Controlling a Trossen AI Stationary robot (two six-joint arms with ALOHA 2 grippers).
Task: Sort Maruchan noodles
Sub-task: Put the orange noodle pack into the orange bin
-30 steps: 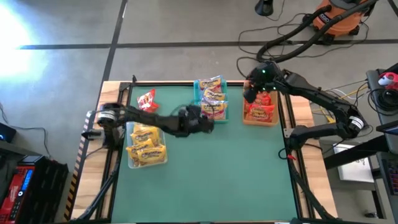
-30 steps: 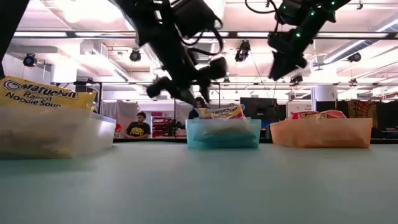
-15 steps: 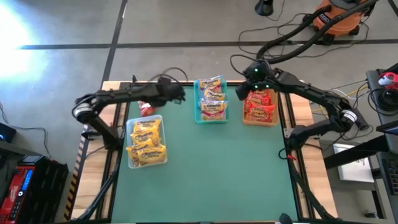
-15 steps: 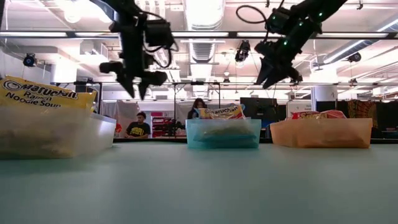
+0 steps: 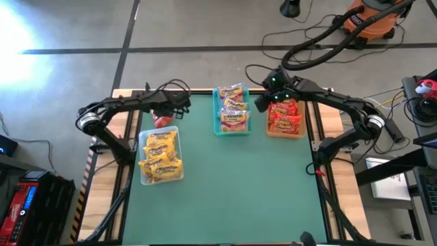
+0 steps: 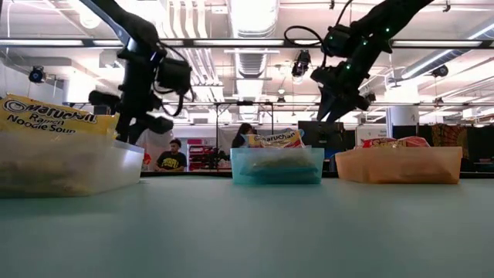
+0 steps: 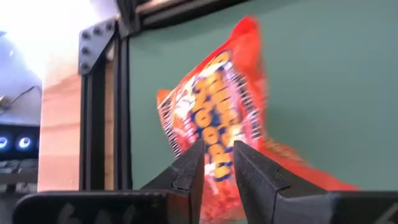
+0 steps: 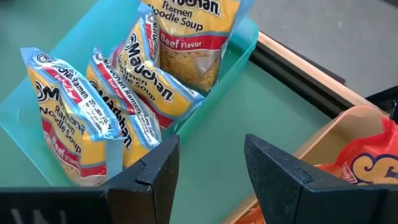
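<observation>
A red Maruchan packet [image 5: 162, 121] lies near the table's far left corner, and my left gripper [image 7: 217, 152] is closing on it. More packets sit in three trays: yellow ones in the clear tray [image 5: 160, 157], pink-banded ones in the teal tray [image 5: 232, 113], red ones in the tan tray [image 5: 285, 117]. My right gripper [image 8: 211, 146] hangs open, with nothing in it, above the gap between the teal tray [image 8: 37, 134] and the tan tray [image 8: 348, 134]. My left gripper has the red packet's printed face [image 7: 217, 134] in the narrow gap between its two fingers [image 7: 189, 168]. The fingers slant down onto it from above. The packet's far end [image 7: 245, 37] sticks up past the fingers. The fingers hide the place of contact itself.
The black frame rail [image 7: 121, 112] and the wooden edge strip [image 7: 68, 130] run close beside the red packet. The near half of the green table top [image 5: 232, 191] is bare. People show in the room behind the table [image 6: 171, 154].
My left gripper has swung from in front of the teal tray toward the table's far left corner, turning as it went, and now stands at the red packet. My right gripper has drifted a little lower and from over the tan tray toward the teal tray.
</observation>
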